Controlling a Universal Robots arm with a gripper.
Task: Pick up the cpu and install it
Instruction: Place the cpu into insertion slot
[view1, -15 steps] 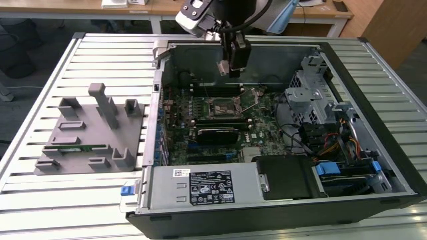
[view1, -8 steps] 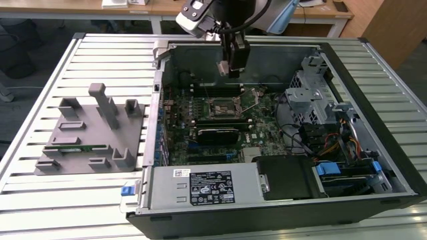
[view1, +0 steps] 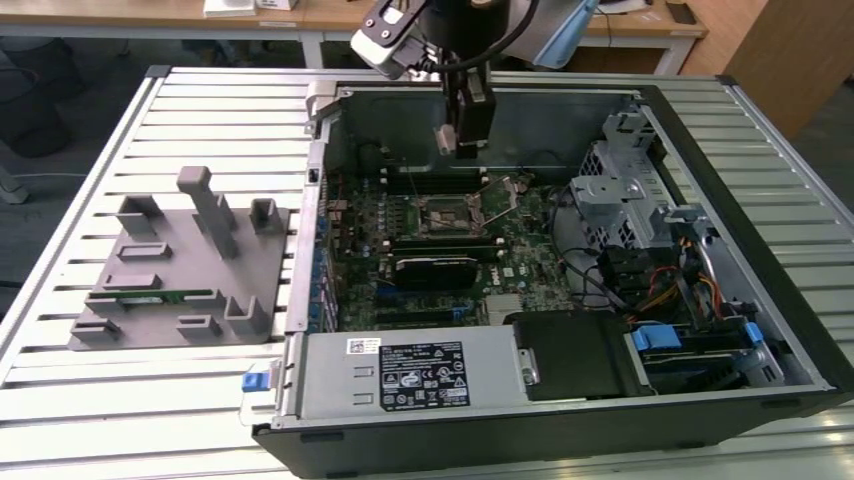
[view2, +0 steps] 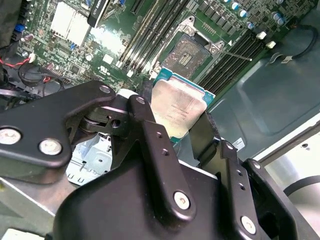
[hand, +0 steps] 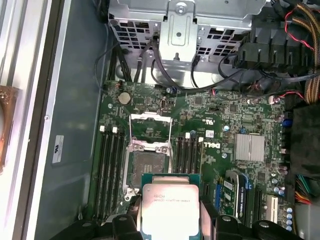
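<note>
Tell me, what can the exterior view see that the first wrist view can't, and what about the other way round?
Exterior view: the grey fixture plate with a green memory stick on it, sitting on the slatted table beside the computer case.
First wrist view: the cpu, silvery top facing the camera, gripped in the pincer and held off the motherboard.
Both: the motherboard and its open, empty socket.

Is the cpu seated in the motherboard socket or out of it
Out. The cpu sits clamped in the gripper above the board, and the socket lies bare, its frame flipped open.
</note>
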